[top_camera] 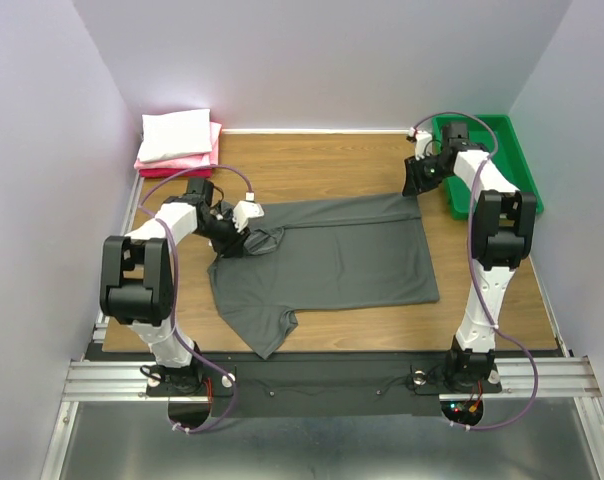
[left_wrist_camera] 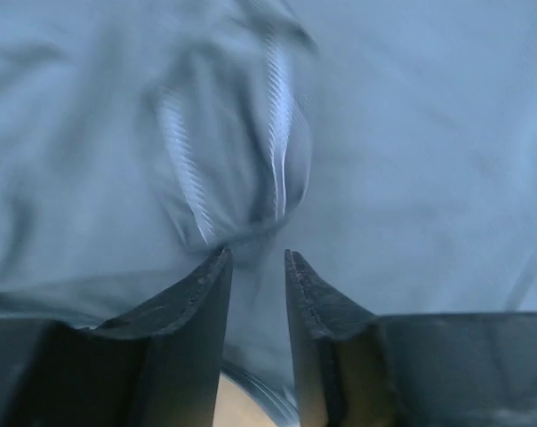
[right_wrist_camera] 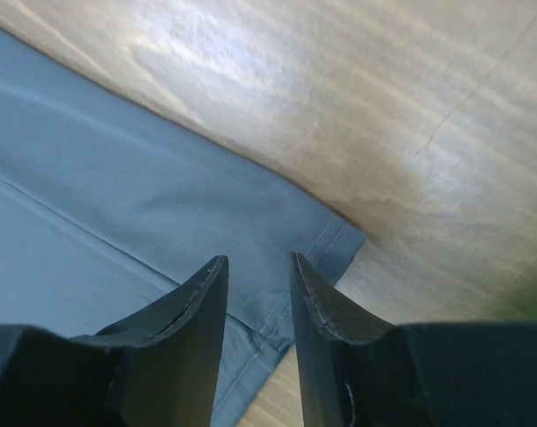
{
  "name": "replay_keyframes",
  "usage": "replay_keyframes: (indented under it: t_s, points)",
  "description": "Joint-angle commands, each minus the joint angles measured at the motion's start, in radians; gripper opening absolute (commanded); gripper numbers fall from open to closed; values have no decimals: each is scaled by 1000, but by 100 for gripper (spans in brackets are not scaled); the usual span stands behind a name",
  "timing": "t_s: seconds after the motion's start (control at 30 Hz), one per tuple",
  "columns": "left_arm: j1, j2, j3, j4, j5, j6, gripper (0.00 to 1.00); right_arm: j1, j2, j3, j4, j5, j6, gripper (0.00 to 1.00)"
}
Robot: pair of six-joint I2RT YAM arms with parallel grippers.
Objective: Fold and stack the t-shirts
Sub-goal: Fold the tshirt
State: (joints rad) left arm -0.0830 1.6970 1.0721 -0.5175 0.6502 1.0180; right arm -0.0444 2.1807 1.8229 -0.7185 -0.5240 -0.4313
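A dark charcoal grey t-shirt [top_camera: 342, 260] lies on the wooden table [top_camera: 322, 160] with its far side folded over in a strip, neck to the left and hem to the right. My left gripper [top_camera: 242, 234] is down at the far shoulder by the rumpled collar. In the left wrist view its jaws [left_wrist_camera: 258, 258] stand a little apart, with bunched cloth [left_wrist_camera: 411, 160] between them. My right gripper [top_camera: 413, 189] is at the shirt's far hem corner. In the right wrist view its jaws [right_wrist_camera: 260, 262] stand a little apart over that stitched corner [right_wrist_camera: 335, 238], which lies flat on the wood.
A folded white shirt [top_camera: 177, 132] lies on folded pink and red ones [top_camera: 187, 160] at the back left corner. A green plastic tray [top_camera: 517, 165] stands at the back right, just behind the right arm. Purple walls close in three sides.
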Motion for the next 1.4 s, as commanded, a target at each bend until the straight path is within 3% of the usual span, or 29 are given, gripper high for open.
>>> replay_keyframes:
  t_s: [0.0, 0.13, 0.27, 0.4, 0.67, 0.83, 0.93, 1.17, 1.37]
  points:
    - [2, -146, 2, -82, 8, 152, 43, 6, -58, -19, -6, 30, -32, 38]
    - [2, -113, 92, -64, 68, 76, 46, 6, -55, -27, -12, 33, -40, 36]
    - [-4, 21, 163, 101, 63, -187, 49, 8, -39, -37, -19, 45, -44, 32]
    - [-32, 90, 218, 166, 72, -289, 49, 8, -29, -56, -29, 68, -56, 30]
    - [-181, 121, 170, 266, -130, -311, 48, 6, -29, -57, -32, 65, -55, 30]
    - [-237, 148, 178, 217, -103, -306, 31, 6, -30, -63, -35, 76, -64, 30]
    - [-254, 148, 173, 194, -83, -299, 29, 6, -35, -66, -38, 81, -69, 30]
    - [-248, 64, 167, 192, -101, -309, 46, 8, -42, -53, -45, 67, -70, 31]
    - [-215, 96, 216, 185, -164, -306, 50, 8, -36, -42, -53, 56, -61, 31]
